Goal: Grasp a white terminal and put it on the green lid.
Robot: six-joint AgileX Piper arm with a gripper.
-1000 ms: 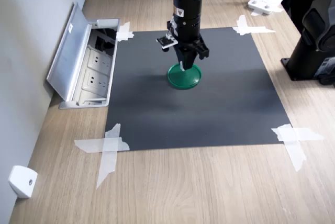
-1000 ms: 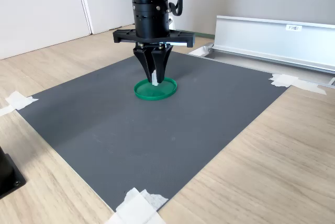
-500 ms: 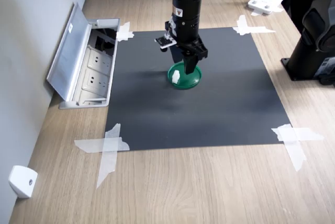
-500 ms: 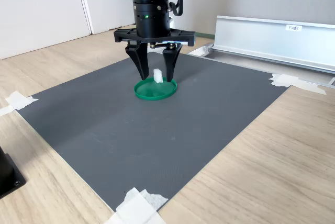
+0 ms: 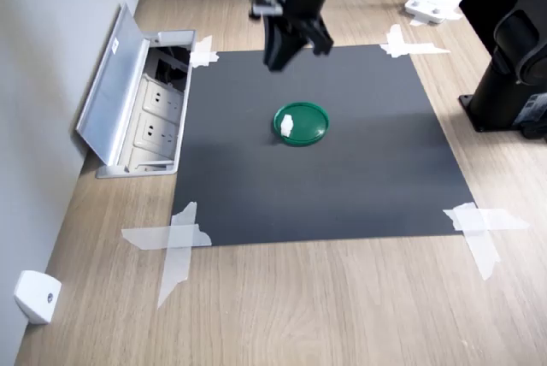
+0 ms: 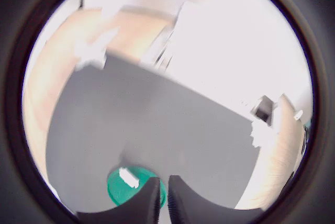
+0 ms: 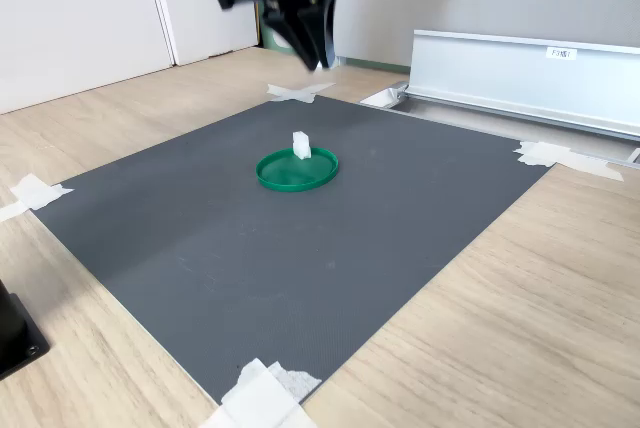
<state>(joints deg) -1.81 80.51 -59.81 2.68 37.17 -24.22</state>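
While the terminal (image 5: 287, 124) stood upright on the lid (image 5: 308, 129), near its rim, the gripper (image 7: 312, 51) hung well above, fingers slightly apart and empty — any knock could tip it off.

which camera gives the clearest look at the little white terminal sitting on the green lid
The second exterior view shows it best: the white terminal stands sharp and unobstructed on the green lid, near its far rim. The first exterior view shows it from above as a small white speck. The wrist view shows only a blurred white smear, near the partly open gripper.
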